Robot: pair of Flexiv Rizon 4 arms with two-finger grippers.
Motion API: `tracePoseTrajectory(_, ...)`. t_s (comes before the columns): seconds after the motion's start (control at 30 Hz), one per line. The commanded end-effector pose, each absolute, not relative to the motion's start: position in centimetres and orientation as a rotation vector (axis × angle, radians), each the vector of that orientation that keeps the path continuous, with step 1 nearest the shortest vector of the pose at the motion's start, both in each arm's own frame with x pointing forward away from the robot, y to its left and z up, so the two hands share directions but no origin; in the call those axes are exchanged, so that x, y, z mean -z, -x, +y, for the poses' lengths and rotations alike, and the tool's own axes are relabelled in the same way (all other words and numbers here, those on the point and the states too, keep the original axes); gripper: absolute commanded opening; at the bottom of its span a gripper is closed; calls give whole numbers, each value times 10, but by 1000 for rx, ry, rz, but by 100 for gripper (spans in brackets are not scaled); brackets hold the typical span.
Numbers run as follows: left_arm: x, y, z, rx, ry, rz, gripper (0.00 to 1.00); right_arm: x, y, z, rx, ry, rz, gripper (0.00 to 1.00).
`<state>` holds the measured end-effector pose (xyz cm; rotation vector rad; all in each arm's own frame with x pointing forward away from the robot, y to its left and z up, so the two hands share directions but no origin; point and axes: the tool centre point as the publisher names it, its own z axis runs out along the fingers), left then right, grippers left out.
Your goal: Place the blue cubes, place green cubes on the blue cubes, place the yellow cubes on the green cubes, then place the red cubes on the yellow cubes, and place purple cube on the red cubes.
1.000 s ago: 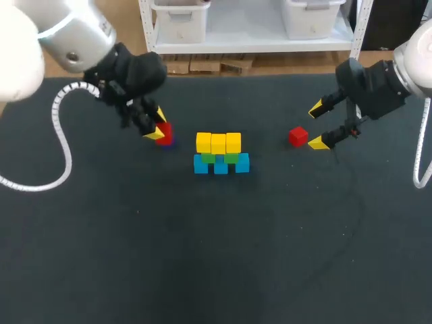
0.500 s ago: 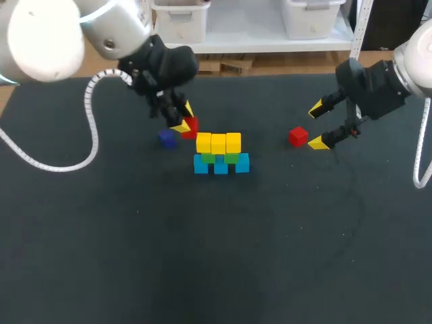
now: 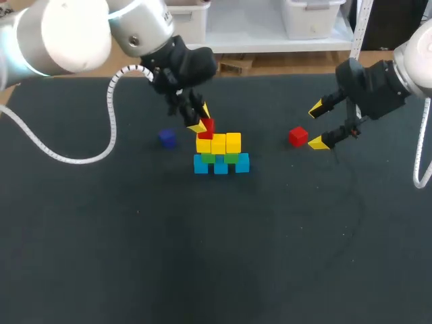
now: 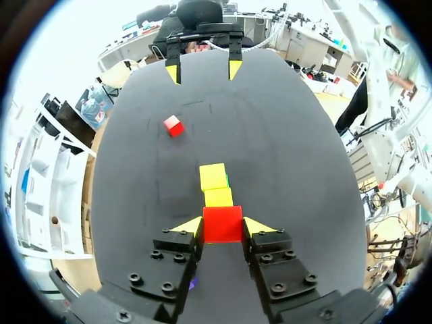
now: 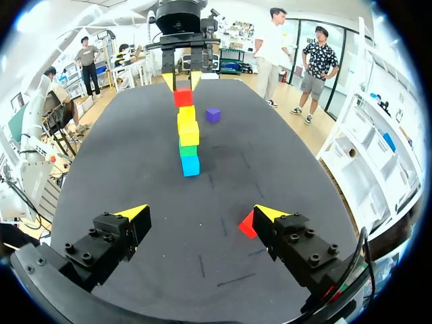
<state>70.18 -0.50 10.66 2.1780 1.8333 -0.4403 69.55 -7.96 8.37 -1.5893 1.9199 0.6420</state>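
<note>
Table (image 3: 202, 256): left pincer (image 4: 223, 227) clamps red cube (image 3: 207, 127) over stack (image 3: 221, 154) left edge.

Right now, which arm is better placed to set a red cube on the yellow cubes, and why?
Left. The left arm has jaws shut on a red cube over the yellow cubes; the right arm has jaws open beside the other red cube, away from them.

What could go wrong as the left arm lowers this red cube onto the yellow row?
1. The left gripper holds the small red cube over one end of the yellow cube row. Released off-centre, it may tip off that end.
2. Its fingertips flank the held cube just above the row, so lowering could nudge the loose green cubes and blue cubes beneath.
3. The open right gripper has a fingertip close to the second red cube and might knock it.
</note>
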Motion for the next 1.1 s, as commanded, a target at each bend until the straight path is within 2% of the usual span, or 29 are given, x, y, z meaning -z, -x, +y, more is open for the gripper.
tracePoseTrajectory(0.03,-104,-707,-7,464,-2187,1838,0,-83,-696,-80,-645,1589,1917,100)
tracePoseTrajectory(1.1,-97,-703,-13,463,-2201,1884,0,-83,-696,-80,-645,1589,1917,100)
